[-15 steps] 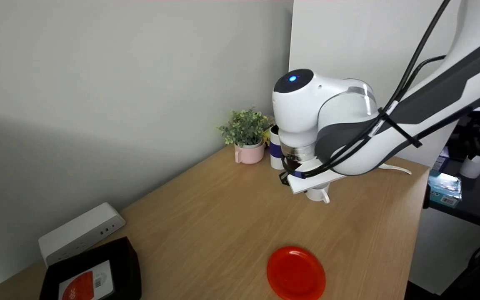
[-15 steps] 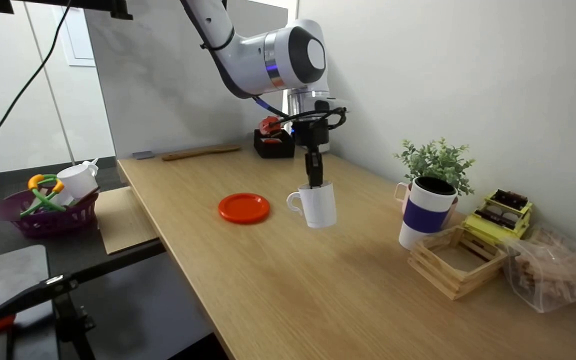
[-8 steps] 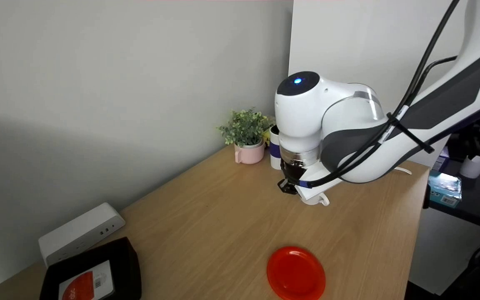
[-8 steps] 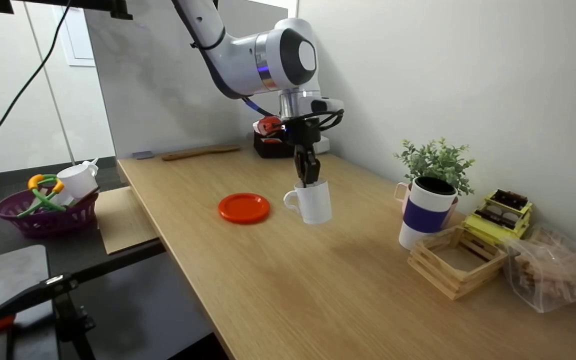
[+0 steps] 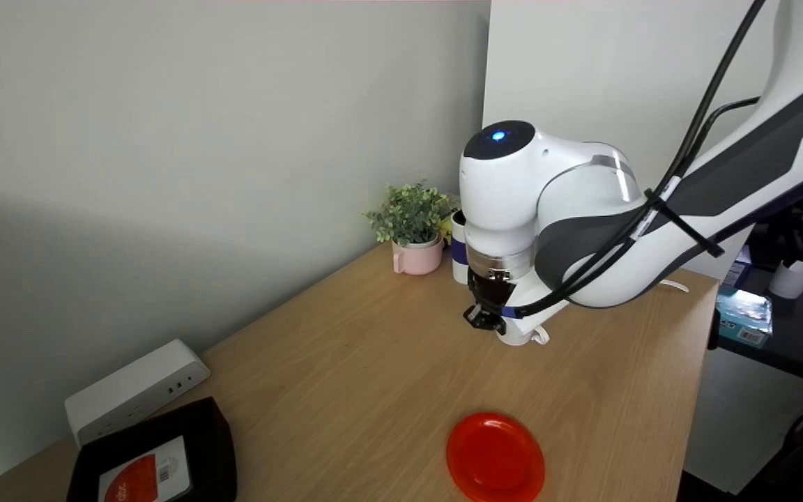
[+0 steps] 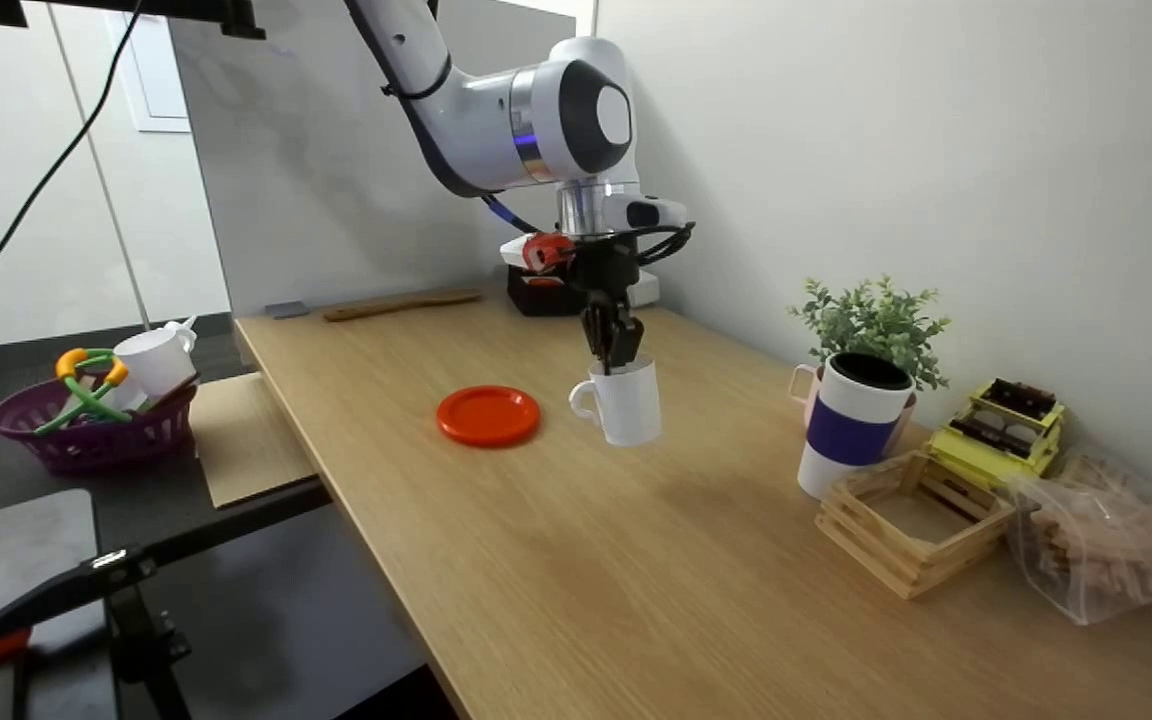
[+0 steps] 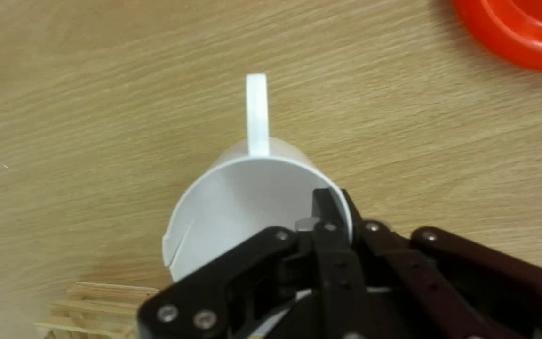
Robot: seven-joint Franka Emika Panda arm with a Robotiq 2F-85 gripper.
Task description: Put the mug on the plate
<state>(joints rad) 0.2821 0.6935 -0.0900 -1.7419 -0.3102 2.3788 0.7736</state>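
Carrying step, probably: white cylindrical mug (image 7: 252,200) hangs in wrist view's centre.
Black two-finger gripper (image 7: 336,200) pinches its rim; next, it should move above the round red plate (image 7: 518,30), upper right, then lower.

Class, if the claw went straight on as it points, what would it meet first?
The claw points down, so its held mug would probably meet the tabletop first; the gap below is unclear.
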